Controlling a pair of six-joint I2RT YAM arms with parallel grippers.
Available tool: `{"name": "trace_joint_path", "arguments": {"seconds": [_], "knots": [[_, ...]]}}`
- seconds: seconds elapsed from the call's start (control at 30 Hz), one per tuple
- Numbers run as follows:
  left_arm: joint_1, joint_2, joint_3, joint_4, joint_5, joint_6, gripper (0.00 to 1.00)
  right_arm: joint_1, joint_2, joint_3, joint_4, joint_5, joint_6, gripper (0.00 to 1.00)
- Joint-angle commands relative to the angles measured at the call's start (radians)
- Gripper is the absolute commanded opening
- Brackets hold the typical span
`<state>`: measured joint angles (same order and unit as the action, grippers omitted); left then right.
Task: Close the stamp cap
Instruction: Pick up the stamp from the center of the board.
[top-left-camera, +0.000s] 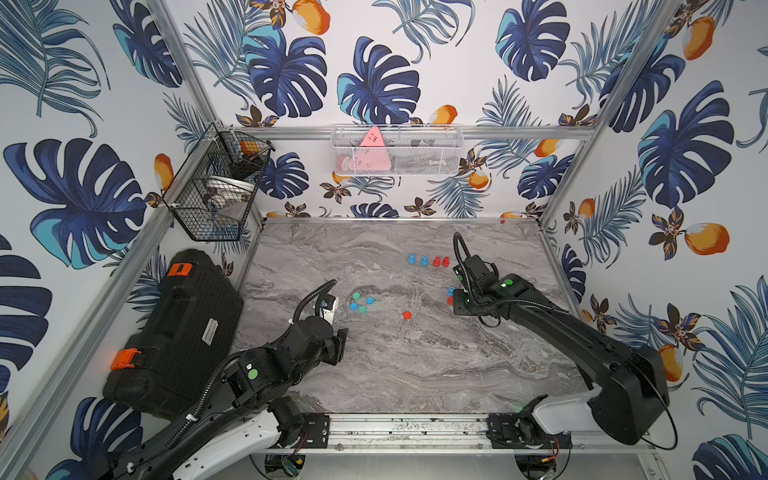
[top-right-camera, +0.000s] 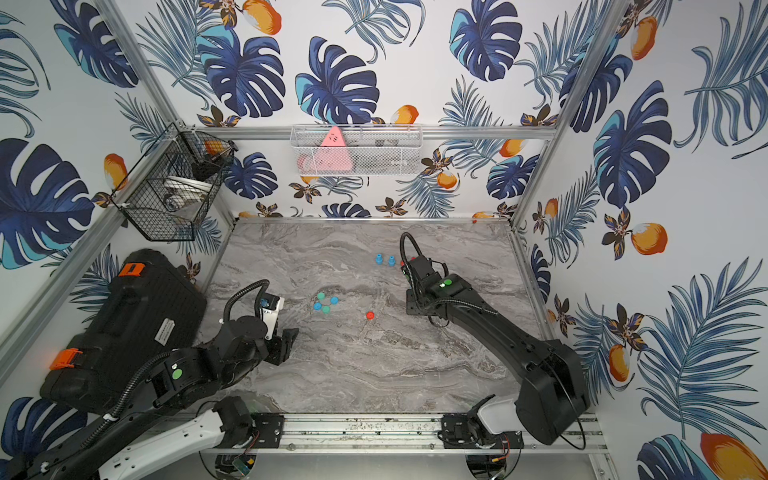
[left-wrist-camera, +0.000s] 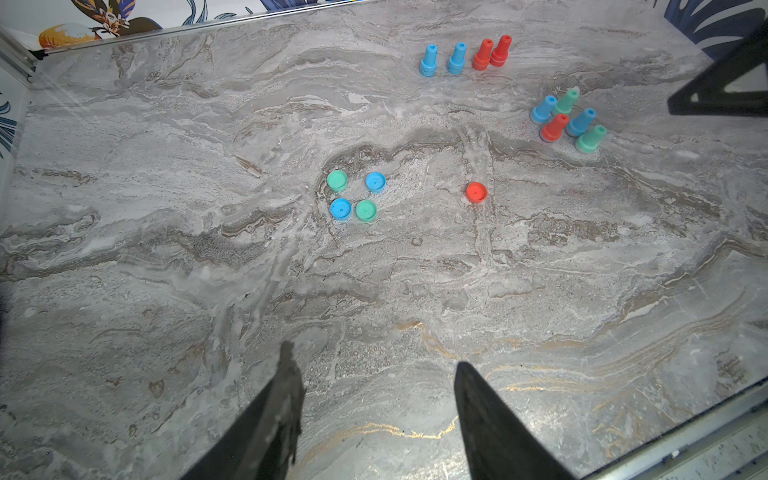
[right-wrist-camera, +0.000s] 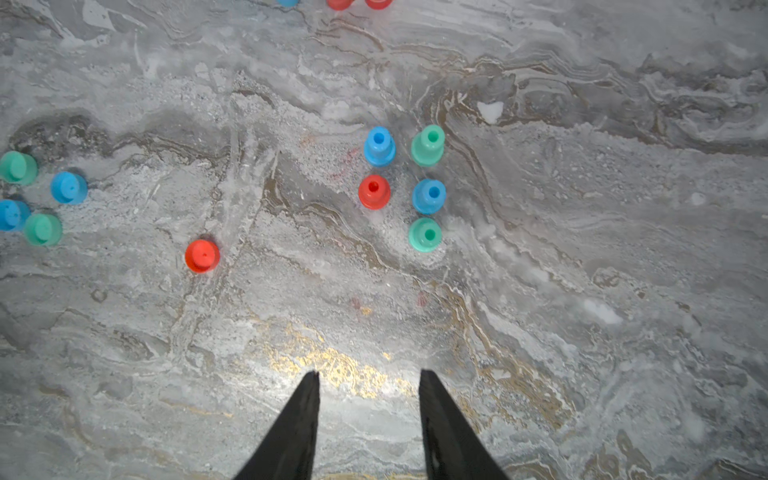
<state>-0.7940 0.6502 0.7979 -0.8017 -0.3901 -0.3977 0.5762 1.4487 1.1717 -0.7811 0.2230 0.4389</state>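
Stamp caps lie loose around the middle of the worktop. A red cap sits on its own, and four others, two green and two blue, huddle on the side of it towards the left edge. Five stamps stand upright on their wide ends right of the middle. Among them is one red stamp, with blue and green neighbours just beside it. Four further stamps stand in a row nearer the back edge; whether those are capped I cannot tell.

Between the caps and the front-left corner hangs the left gripper, its fingers spread and empty. By the five stamps hovers the right gripper, its fingers parted with nothing between them.

The step in hand looks like fetching a stamp for its matching cap. Red is probably the easy pair, since that cap has free space all round. The red stamp is crowded, so the right gripper should drop straight onto its narrow stem without nudging a neighbour. It should then lift clear, centre the wide end over the cap and press squarely. An off-centre push would likely skid the light cap away.
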Motion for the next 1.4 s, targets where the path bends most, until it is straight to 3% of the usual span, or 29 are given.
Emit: {"name": "trace_joint_path", "arguments": {"seconds": [0.0,0.33,1.37], "knots": [[0.0,-0.006,-0.003,0.013,-0.005,0.0,0.64,-0.027,0.081,0.061,0.015,-0.056,-0.047,0.42],[0.0,-0.02,-0.006,0.019,0.012,0.01,0.65,-0.144,0.254,0.15,0.02,-0.15,-0.092,0.41],[0.001,-0.029,-0.004,0.02,0.02,0.014,0.65,-0.153,0.491,0.265,0.025,-0.086,-0.101,0.34]]}}
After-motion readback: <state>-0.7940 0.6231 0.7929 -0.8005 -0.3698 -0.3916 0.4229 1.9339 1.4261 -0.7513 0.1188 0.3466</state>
